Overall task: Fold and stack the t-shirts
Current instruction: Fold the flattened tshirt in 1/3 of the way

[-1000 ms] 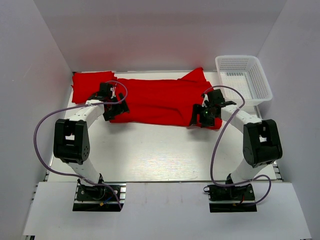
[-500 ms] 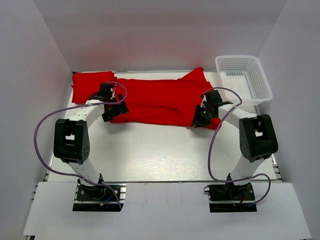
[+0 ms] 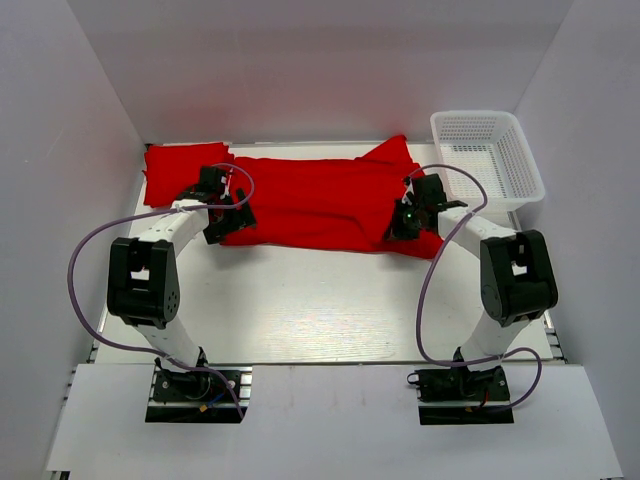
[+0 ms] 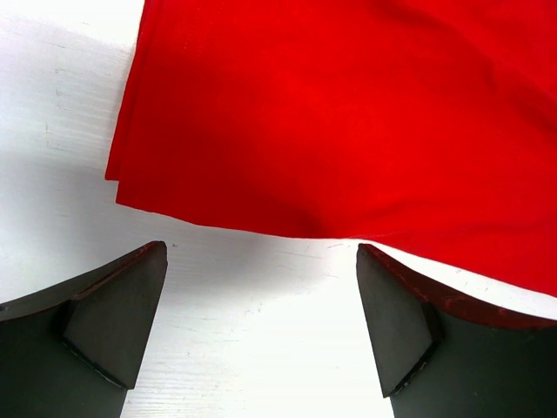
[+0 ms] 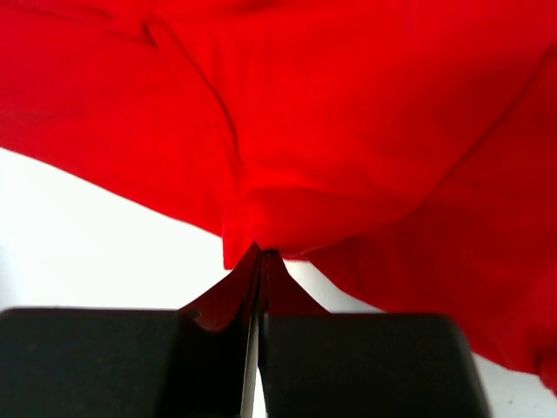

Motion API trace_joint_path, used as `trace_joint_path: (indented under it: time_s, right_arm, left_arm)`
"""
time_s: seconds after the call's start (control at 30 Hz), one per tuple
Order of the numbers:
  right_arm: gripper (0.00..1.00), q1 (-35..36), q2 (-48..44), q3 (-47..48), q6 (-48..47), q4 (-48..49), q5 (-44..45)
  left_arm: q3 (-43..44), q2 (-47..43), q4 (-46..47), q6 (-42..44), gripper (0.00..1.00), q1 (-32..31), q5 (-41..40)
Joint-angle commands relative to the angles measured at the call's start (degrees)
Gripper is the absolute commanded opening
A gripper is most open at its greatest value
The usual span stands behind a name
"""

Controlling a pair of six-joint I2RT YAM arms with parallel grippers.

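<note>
basket right of spread t-shirt; folded t-shirt left

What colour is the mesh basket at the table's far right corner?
White; the rectangular plastic mesh basket shows best in the top external view.

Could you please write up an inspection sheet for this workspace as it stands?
Surface: white table, bare at the front.
Job's things: red t-shirt spread across the back; second red t-shirt far left, apparently folded.
Clutter: nothing seen; white mesh basket far right looks empty.
Tools: left tool open, just short of the shirt's edge; right tool shut on a fold of the spread shirt.
Cables: purple cables loop beside both arms.
Surroundings: plain white walls.
</note>
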Motion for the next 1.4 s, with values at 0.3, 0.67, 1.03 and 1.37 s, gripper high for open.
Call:
trace_joint_path:
  time_s: [0.3,0.67,1.03,1.37]
  right_arm:
    - [0.0,-0.24,8.46,15.99,-4.7,8.64,7.2]
    - [0.0,-0.06,25.53,37.61,-11.02,5.93,7.99]
    - [0.27,-0.33,36.7,55.27,-20.52,1.35,12.92]
    - [0.9,0.2,21.15,39.4,-37.73,-3.22,13.0]
  left_arm:
    - [4.03,3.67,0.3,-0.13,1.0,-0.25,-0.64]
    - [6.67,6.92,0.3,0.39,1.0,-0.25,-0.64]
    - [8.87,9.21,-0.93,1.01,1.0,-0.25,-0.64]
    - [7.74,7.02,-0.93,1.01,1.0,-0.25,-0.64]
